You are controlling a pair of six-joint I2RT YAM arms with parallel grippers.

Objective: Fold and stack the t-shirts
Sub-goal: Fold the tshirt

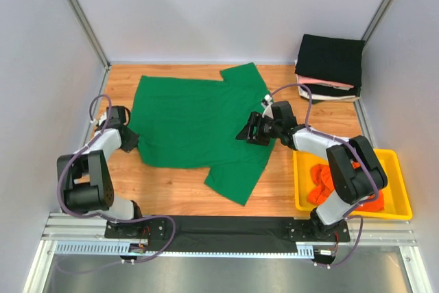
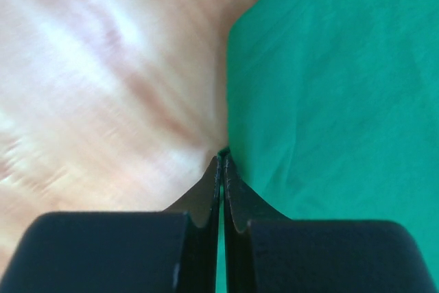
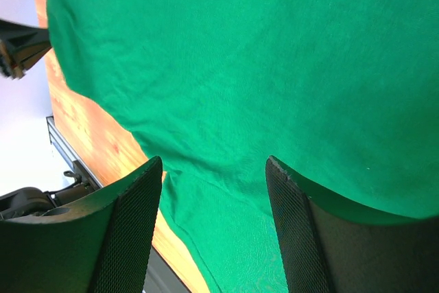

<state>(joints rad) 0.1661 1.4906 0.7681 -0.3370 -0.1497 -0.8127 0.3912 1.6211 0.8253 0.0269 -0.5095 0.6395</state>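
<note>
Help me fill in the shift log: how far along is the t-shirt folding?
Done: a folded stack, black on top, sits at the far right corner. In hand: the green t-shirt lies spread, unfolded; the left pincer is shut on its edge, the right pincer open above it. Left: orange garments in the yellow bin.

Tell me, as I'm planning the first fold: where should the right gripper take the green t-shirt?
I'd take the green t-shirt at its right edge, between the two sleeves, coming in low from the right. It lies flat, so only an edge offers something to pinch, and the open right gripper hovers near it. The left gripper is shut on the opposite edge.
</note>
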